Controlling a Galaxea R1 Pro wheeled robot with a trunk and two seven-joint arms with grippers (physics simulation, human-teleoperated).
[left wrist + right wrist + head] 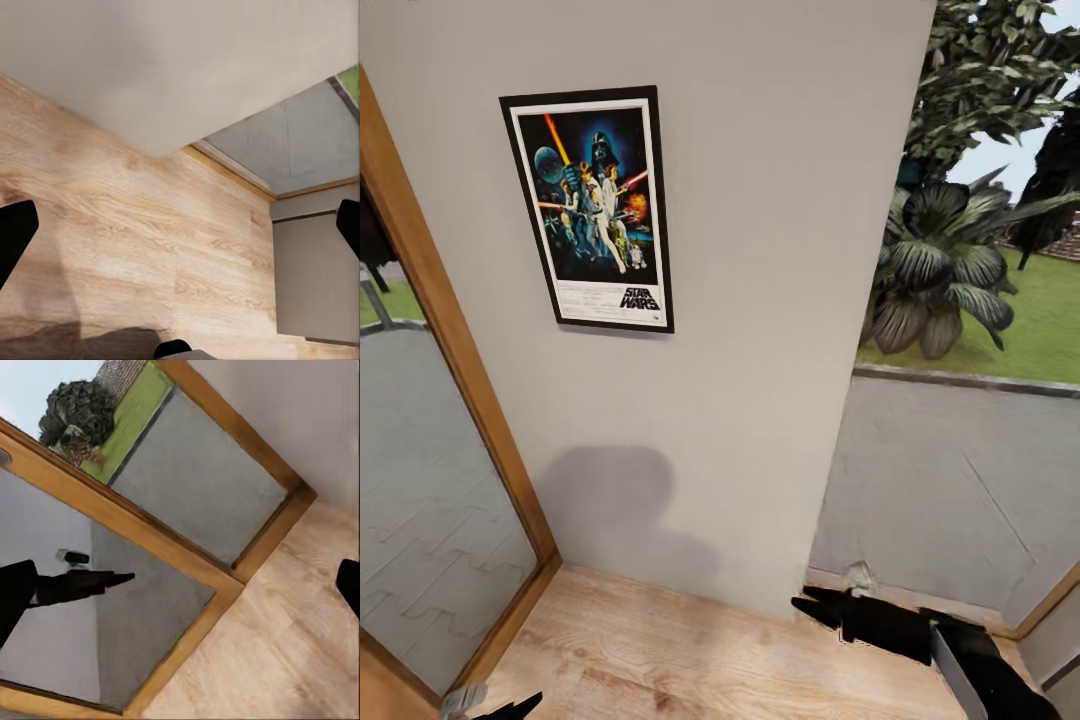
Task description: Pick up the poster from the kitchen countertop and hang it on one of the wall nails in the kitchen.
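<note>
1. Poster [589,208]: up on the pale wall [780,250], flat against it, slightly tilted in the head view, which may just be the camera's angle. No gripper touches it. Judged from this, the hanging looks done; the nail itself is hidden behind the frame, so I cannot confirm what carries it.
2. Look of it: upright rectangle, thin black frame, white border, figures on dark blue space, a yellow and a red beam, "STAR WARS" logo at the lower right corner of the print. Undamaged as far as can be told.
3. What may be left: at most a check that it hangs steady, and pulling the arms clear. No bench in sight here.
4. Below the poster: soft shadow on the wall, then light wood floor [660,650].
5. Sides: wooden-framed glass panel [430,480] to the left of the wall; to the right, glazing onto paving, grass and a broad-leaved plant [940,270].
6. Left gripper [180,225]: low, well away from the poster, pointing at floor and wall base; jaws wide apart, nothing between them.
7. Right gripper [180,585]: facing the wooden frame and the glass; jaws spread, empty.
</note>
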